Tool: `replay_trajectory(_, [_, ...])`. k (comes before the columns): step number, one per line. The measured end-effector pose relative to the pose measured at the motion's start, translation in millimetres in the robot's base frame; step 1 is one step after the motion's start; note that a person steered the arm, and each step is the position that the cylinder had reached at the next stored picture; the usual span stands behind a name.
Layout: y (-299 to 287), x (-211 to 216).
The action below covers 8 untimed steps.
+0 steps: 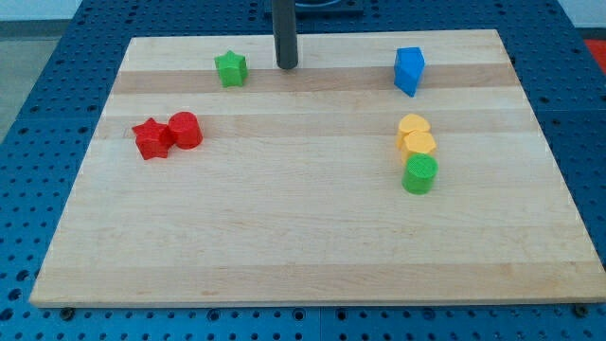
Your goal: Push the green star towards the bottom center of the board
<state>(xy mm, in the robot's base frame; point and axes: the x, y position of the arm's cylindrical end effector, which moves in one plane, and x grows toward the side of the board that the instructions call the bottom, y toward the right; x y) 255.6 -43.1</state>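
The green star (pixel 230 68) lies near the top of the wooden board (pixel 303 237), left of centre. My tip (pixel 286 66) rests on the board to the star's right, level with it and apart from it by about one star's width. The dark rod rises straight up out of the view's top.
A red star (pixel 151 138) and a red cylinder (pixel 186 130) touch at the left. A blue block (pixel 408 70) stands at the top right. Two yellow blocks (pixel 415 135) and a green cylinder (pixel 419 174) form a column at the right.
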Motion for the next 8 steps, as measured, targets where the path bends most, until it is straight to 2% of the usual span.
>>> replay_trajectory(2, [-18, -34])
replay_trajectory(4, [-89, -38])
replay_trajectory(8, [-94, 32])
